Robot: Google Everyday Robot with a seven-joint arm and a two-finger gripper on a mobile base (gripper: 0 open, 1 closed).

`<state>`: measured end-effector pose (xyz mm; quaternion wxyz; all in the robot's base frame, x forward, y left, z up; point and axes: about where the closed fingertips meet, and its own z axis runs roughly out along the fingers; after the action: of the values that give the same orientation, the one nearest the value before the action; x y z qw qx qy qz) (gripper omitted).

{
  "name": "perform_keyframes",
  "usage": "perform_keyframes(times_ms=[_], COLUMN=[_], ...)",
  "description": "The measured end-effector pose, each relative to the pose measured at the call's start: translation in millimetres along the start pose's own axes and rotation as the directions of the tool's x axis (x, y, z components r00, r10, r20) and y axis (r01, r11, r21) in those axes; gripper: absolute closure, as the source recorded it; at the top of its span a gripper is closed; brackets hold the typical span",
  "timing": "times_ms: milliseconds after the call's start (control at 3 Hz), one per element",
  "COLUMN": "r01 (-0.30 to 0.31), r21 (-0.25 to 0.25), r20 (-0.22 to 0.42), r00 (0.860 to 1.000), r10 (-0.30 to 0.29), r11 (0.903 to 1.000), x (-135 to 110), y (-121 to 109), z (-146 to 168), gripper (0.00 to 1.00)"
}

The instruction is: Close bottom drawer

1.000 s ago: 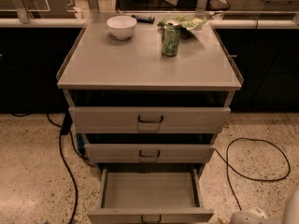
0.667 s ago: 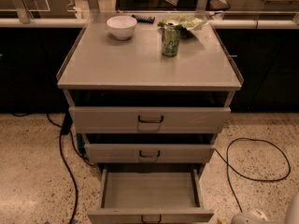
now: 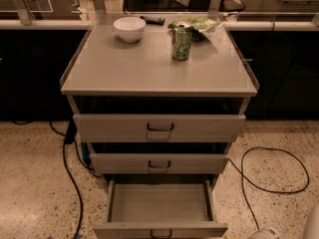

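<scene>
The bottom drawer [image 3: 159,203] of the grey-beige cabinet is pulled far out and its inside is empty. Its front panel with a small dark loop handle [image 3: 161,233] sits at the lower edge of the camera view. The middle drawer [image 3: 159,163] and the top drawer [image 3: 159,128] stand slightly out. Only a white rounded part of my gripper [image 3: 264,233] shows at the bottom right edge, right of the bottom drawer's front and apart from it.
On the cabinet top [image 3: 149,68] stand a white bowl [image 3: 129,29], a green can [image 3: 182,43] and a crumpled bag [image 3: 197,23]. Black cables [image 3: 70,173] lie on the speckled floor to the left, and a cable loop [image 3: 279,173] to the right. Dark counters stand behind.
The white part at the bottom right has slipped slightly lower toward the frame's edge. The drawers and the things on top have not moved.
</scene>
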<state>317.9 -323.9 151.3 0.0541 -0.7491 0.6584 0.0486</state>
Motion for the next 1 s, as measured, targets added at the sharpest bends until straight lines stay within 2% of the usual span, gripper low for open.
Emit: perform_keyframes(times_ms=[333, 667, 1000], r01=[0.076, 0.126, 0.103], r21=[-0.021, -0.058, -0.071], r20=[-0.023, -0.026, 0.021], r00=[0.997, 0.991, 0.995], r10=[-0.076, -0.128, -0.102], r11=[0.9969, 0.9903, 0.9921], x=[-14, -34, -61], y=[3, 1, -11], z=[8, 18, 23], gripper=[0.0, 0.0, 0.0])
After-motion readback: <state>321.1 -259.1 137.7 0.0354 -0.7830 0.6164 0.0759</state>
